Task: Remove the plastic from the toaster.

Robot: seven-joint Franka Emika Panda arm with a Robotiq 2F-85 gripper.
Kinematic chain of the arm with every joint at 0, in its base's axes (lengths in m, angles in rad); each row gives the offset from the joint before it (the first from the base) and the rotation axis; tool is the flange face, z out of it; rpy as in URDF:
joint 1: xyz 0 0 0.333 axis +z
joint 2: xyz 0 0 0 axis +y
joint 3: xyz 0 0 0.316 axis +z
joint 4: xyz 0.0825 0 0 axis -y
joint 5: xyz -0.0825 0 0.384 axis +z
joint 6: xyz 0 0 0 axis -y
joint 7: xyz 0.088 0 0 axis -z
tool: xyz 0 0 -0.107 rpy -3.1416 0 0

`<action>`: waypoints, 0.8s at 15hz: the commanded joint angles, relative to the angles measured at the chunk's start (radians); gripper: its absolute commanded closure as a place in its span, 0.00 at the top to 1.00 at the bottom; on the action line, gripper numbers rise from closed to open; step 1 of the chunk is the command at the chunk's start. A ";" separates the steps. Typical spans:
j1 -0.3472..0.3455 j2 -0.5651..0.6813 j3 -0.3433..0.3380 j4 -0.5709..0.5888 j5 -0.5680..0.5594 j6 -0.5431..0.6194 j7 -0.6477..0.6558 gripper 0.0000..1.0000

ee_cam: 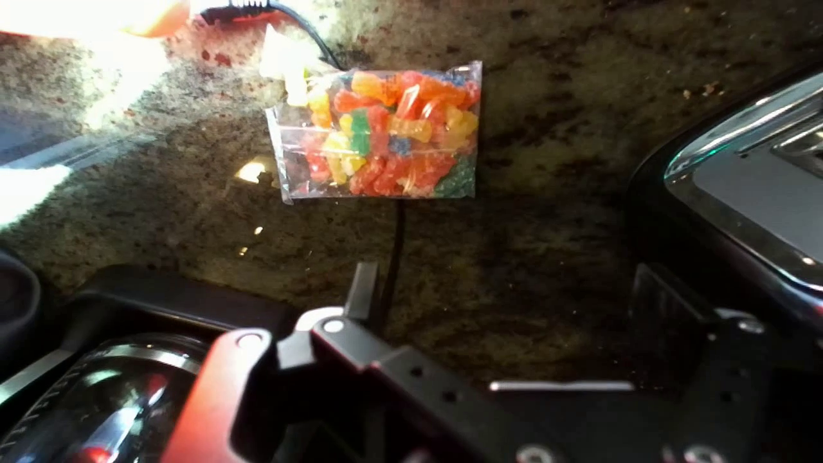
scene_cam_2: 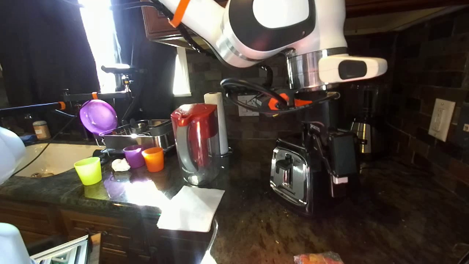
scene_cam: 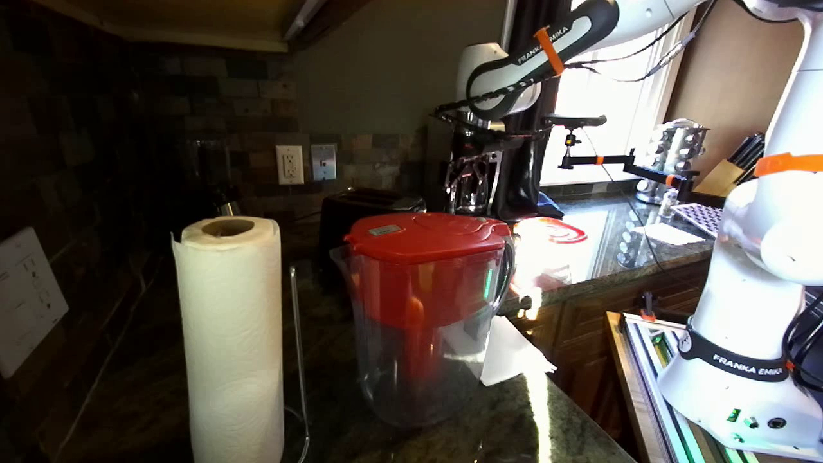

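The plastic, a small clear packet of mostly orange, red and yellow sweets (ee_cam: 386,141), lies flat on the dark stone counter. Its edge also shows at the bottom of an exterior view (scene_cam_2: 318,259). The black toaster (scene_cam_2: 287,176) with a chrome-framed front stands on the counter; in the wrist view its corner (ee_cam: 765,186) is at the right. My gripper (ee_cam: 517,289) is open, with its fingers wide apart and nothing between them. In an exterior view the gripper (scene_cam_2: 339,176) points down close beside the toaster. The packet is apart from the fingers and from the toaster.
A glass carafe (ee_cam: 122,399) is close to the left finger. A red-lidded clear pitcher (scene_cam: 424,289), a paper-towel roll (scene_cam: 231,341) and a white paper (scene_cam_2: 194,209) are on the counter. Cups, including an orange one (scene_cam_2: 153,159), stand near the sink.
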 commanded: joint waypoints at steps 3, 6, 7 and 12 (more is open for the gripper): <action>0.003 -0.135 0.017 -0.013 -0.046 -0.137 -0.070 1.00; -0.003 -0.199 0.028 -0.001 -0.087 -0.214 -0.073 1.00; -0.006 -0.219 0.031 0.001 -0.105 -0.226 -0.068 1.00; -0.008 -0.240 0.033 0.019 -0.124 -0.212 -0.064 1.00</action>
